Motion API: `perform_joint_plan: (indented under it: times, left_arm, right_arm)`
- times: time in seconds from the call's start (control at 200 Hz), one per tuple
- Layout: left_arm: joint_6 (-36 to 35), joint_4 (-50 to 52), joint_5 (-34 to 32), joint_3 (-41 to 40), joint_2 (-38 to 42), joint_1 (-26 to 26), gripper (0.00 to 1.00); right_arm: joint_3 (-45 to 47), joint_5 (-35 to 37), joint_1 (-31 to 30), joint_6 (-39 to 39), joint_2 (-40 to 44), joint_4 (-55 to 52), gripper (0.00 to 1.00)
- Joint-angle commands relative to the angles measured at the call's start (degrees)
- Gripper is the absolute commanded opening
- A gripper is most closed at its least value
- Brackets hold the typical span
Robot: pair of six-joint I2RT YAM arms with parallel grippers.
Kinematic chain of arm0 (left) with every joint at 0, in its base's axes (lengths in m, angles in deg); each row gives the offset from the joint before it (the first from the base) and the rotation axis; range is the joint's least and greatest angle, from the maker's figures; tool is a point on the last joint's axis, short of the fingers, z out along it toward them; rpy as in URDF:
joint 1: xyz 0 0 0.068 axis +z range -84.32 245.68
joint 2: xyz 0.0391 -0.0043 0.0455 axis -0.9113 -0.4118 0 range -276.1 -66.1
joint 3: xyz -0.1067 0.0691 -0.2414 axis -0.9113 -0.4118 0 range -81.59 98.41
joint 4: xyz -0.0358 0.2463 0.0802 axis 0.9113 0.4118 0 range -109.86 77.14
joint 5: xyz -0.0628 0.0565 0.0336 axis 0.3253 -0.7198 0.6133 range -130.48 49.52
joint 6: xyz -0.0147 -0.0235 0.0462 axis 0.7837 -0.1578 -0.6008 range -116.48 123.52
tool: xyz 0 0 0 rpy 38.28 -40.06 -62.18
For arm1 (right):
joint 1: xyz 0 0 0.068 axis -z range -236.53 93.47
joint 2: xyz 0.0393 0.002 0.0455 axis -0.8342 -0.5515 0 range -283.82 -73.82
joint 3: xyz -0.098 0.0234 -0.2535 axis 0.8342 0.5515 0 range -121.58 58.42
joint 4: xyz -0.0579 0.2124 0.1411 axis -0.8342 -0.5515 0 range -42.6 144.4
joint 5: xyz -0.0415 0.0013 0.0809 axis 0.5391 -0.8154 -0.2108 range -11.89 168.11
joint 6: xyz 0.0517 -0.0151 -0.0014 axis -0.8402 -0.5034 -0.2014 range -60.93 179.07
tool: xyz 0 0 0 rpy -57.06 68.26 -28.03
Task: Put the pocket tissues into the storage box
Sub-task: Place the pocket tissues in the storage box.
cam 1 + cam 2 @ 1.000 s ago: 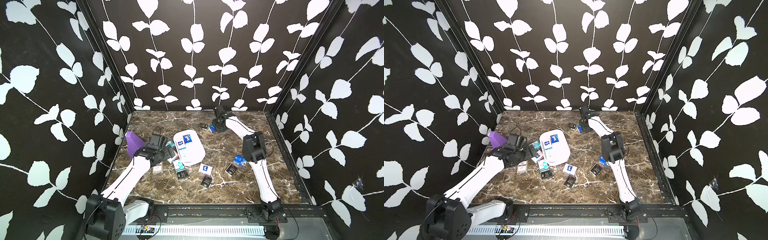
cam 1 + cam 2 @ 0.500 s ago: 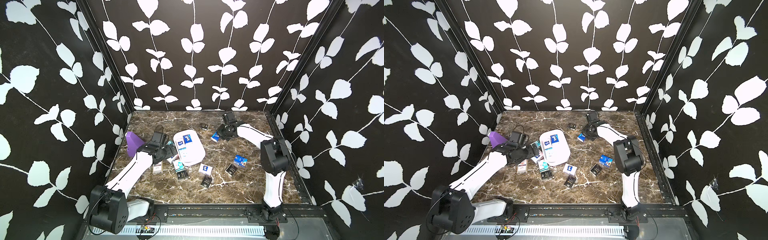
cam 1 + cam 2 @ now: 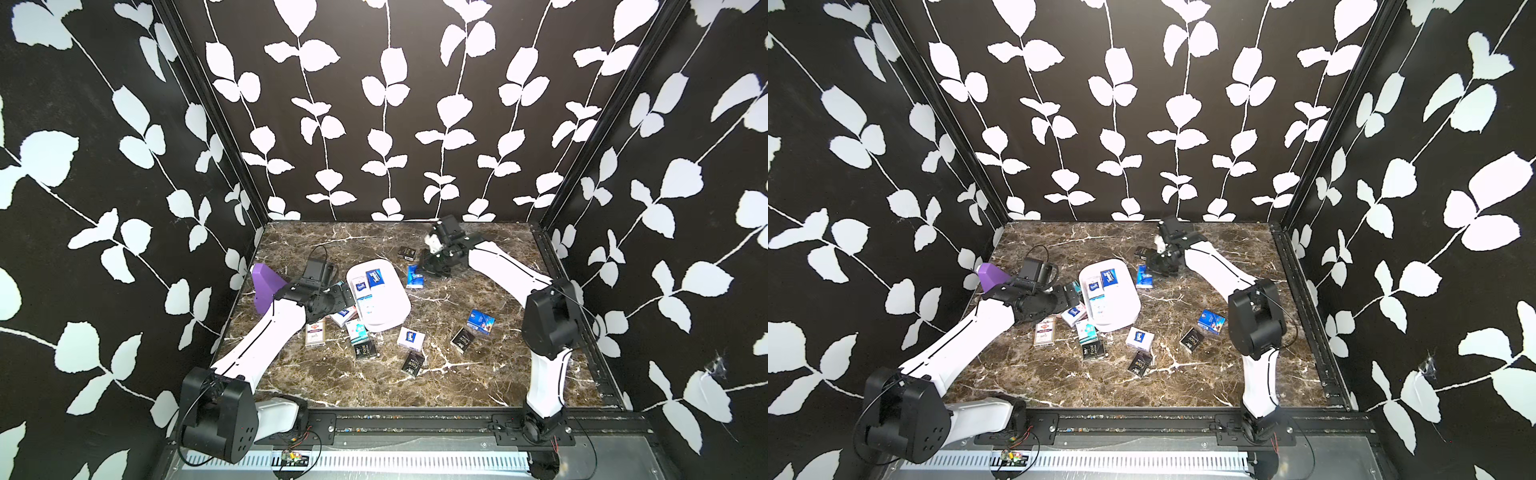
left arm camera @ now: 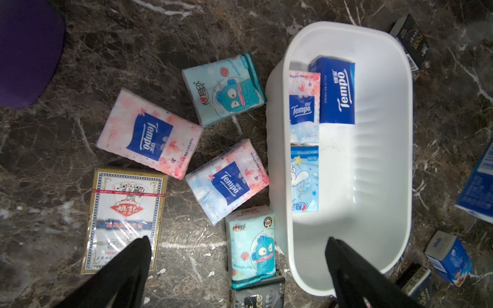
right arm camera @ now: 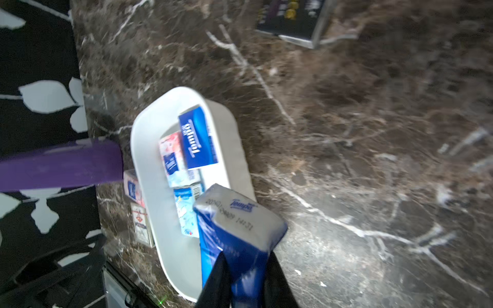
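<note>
The right hand (image 5: pixel 246 265) was moving, clamped on a blue pack (image 3: pixel 414 276) at the storage box's (image 3: pixel 388 305) two o'clock, probably for dropping in; the left hand (image 4: pixel 237 241) gaped.

**Both top views:** even, bright overhead light. The patterned walls (image 3: pixel 124 208) read in hard black and white. Their corner posts splay steeply outward toward the upper frame edges, a wide-lens perspective. The marble bench (image 3: pixel 332 386) carries soft, short shadows beneath the arms.

**Left wrist view:** sharp at centre, dim toward the corners. The floor of the storage box (image 4: pixel 373 165) shows a bright patch beside the grey shade of its own wall. The purple block (image 4: pixel 24 53) sits dark and unfocused.

**Right wrist view:** motion blur on the bench. The blue pack (image 5: pixel 240 229) nearest the lens is fairly clear, and a pale glare lies on the bench beside it.
</note>
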Motion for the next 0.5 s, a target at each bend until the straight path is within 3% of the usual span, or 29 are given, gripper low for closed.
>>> perform_joint_plan:
  times: [0.0, 0.225, 0.49]
  left_arm:
    - [0.4, 1.2, -0.5, -0.4, 2.0, 0.4, 0.99]
    - [0.9, 2.3, -1.2, -1.4, 4.0, 0.5, 0.99]
    - [0.5, 3.6, -2.2, -1.3, 5.3, 0.8, 0.99]
  right_arm:
    - [-7.2, -0.3, -3.1, 8.0, -3.8, -7.8, 0.20]
    - [-21.8, 2.1, -6.9, 14.7, -13.3, -18.5, 0.21]
    - [-28.2, 4.3, -9.0, 15.7, -19.3, -21.1, 0.22]
